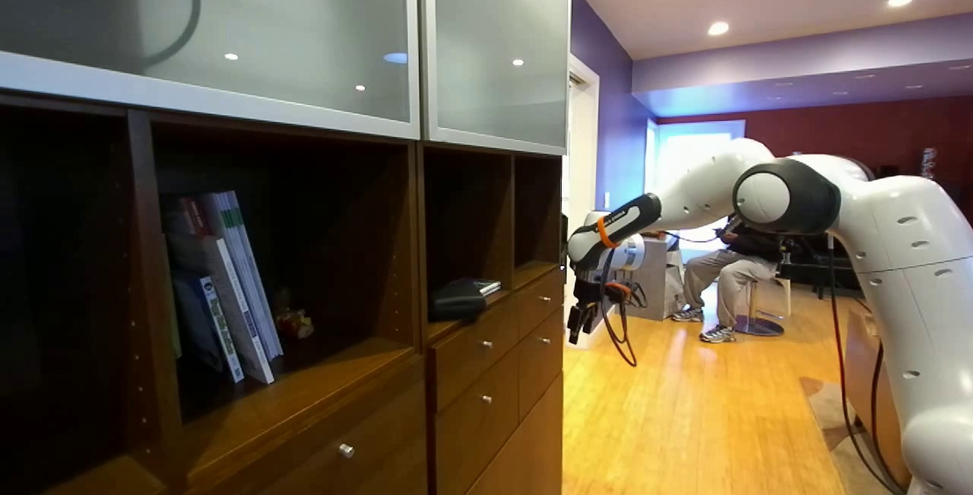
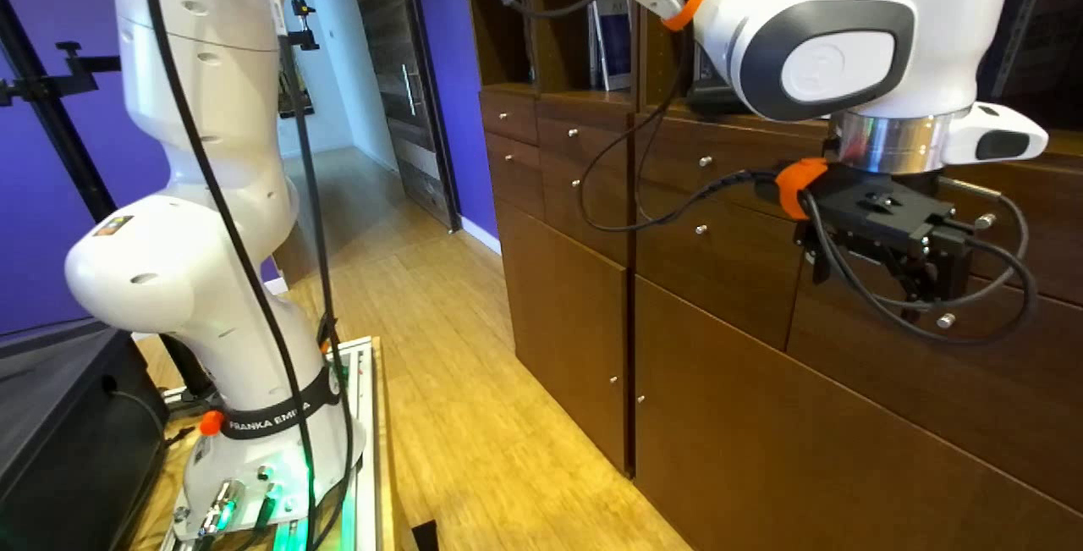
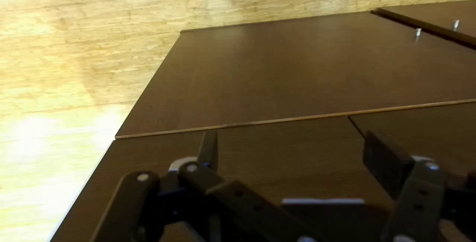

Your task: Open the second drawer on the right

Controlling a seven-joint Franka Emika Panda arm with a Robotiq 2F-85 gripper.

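Observation:
Two narrow dark brown drawers are stacked at the cabinet's right end: a shallow upper one [image 1: 532, 311] and a taller lower one [image 1: 538, 373]. Which is the second drawer, I cannot tell. Both look shut; no pale inner sides show. Their silvery knobs also show beside the gripper in an exterior view [image 2: 986, 221]. My gripper [image 1: 581, 324] is open and empty, pointing down in front of this end column. In the wrist view the fingers [image 3: 292, 138] are wide apart over the lower drawer front [image 3: 275, 152], with no knob visible between them.
Wider drawers [image 1: 475, 362] with like knobs adjoin on the left. A cabinet door [image 3: 282, 74] lies below. Frosted glass doors [image 1: 498, 46] and shelves with books [image 1: 236, 305] are above. A looping cable [image 2: 888, 310] hangs round the gripper. A person [image 1: 730, 274] sits behind.

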